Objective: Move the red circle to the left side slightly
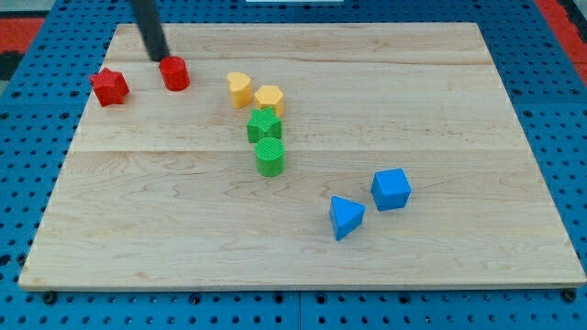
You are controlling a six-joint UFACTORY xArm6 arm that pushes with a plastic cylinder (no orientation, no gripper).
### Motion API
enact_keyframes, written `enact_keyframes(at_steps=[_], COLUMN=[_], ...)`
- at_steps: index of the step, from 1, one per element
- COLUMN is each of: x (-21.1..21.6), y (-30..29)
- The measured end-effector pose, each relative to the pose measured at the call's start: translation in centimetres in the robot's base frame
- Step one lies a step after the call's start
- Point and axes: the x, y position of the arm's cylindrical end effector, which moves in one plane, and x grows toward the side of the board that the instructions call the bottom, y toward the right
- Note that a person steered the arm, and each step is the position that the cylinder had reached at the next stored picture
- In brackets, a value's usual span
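Where my tip (161, 57) rests, red circle (174, 73) touching

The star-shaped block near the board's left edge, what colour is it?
Red. The star-shaped block shows clearly in the camera view, the only one there is.

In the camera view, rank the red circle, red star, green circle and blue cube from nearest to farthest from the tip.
From my tip:
1. Red circle, just right of it.
2. Red star, to the left.
3. Green circle, board's middle.
4. Blue cube, lower right.
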Motion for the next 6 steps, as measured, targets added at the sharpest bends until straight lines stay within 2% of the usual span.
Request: enact_keyframes(at_steps=[1, 4, 6], x=[0.3, 3.6, 2.9], y=[3.2, 2.6, 2.7])
